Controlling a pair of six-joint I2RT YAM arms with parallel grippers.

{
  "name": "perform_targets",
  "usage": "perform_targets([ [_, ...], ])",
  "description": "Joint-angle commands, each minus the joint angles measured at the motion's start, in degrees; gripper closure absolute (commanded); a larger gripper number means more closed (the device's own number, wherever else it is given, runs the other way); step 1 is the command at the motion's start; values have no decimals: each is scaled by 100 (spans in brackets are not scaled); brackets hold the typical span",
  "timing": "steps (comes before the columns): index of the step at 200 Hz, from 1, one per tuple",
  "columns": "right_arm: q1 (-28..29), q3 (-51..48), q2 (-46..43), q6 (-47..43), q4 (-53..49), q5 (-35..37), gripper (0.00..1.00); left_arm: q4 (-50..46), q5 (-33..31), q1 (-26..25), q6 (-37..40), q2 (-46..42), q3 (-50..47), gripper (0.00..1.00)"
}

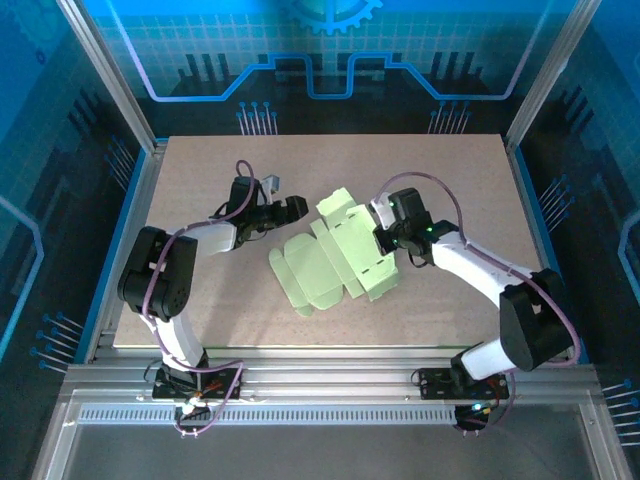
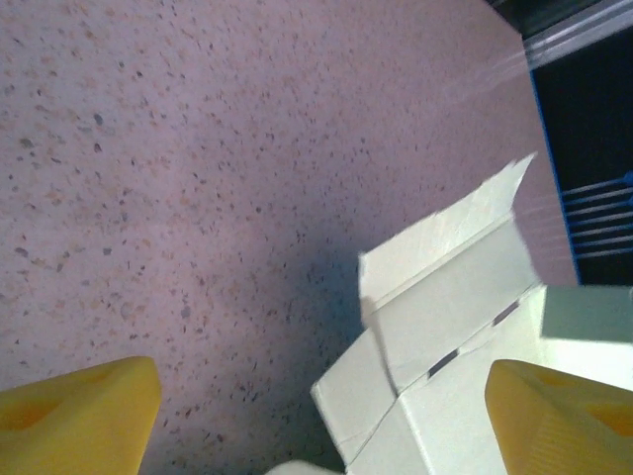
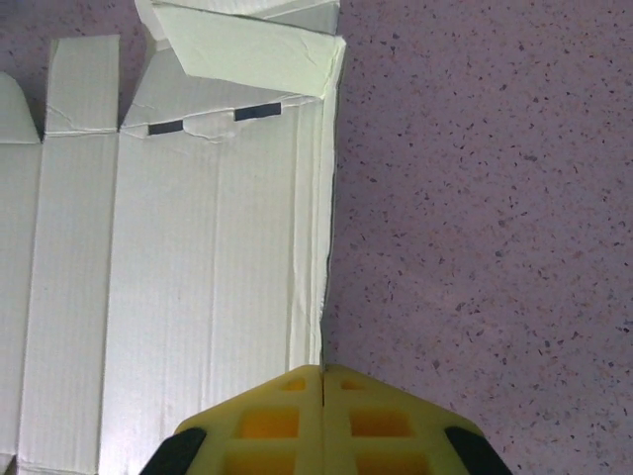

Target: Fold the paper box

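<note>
Right jaws first: shut tight, the yellow fingertips (image 3: 282,421) pressed flat together. The paper box (image 1: 335,262) runs straight into them, its long raised edge meeting the seam between the tips, so these jaws are nipping the card at that edge. Everything else of the box spreads ahead of the right jaws and off to one side, a half-made sheet of parallel panels lying on the table (image 1: 455,180).

Look at that card: pale lime-green and thin, faintly ribbed along its length and scored with straight creases. Two short dark slots are cut on one fold line. At the far end from the right jaws a flap is folded over at a slant, and narrow tabs stick out past the panels. The table is a pinkish-beige, finely speckled slab with a matt, grainy look.

Over to the left jaws: spread wide, with a blocky yellow finger (image 2: 79,416) on each side. The box's end flaps stand ahead of them, crowding towards one finger, with bare table in front of the other. From above, the left jaws sit just beside that upturned end of the box. I cannot tell whether either finger actually touches the card, but nothing is gripped.
</note>
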Motion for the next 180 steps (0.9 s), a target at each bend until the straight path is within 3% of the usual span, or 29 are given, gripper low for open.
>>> perform_targets([
  [1, -131, -59, -178, -153, 43, -431, 100, -566, 433, -31, 877, 59, 119, 16],
  [41, -168, -76, -183, -144, 22, -572, 100, -534, 1382, -58, 1204, 244, 212, 26],
  [180, -212, -67, -170, -74, -5, -706, 100, -298, 1729, -111, 1203, 770, 509, 65],
])
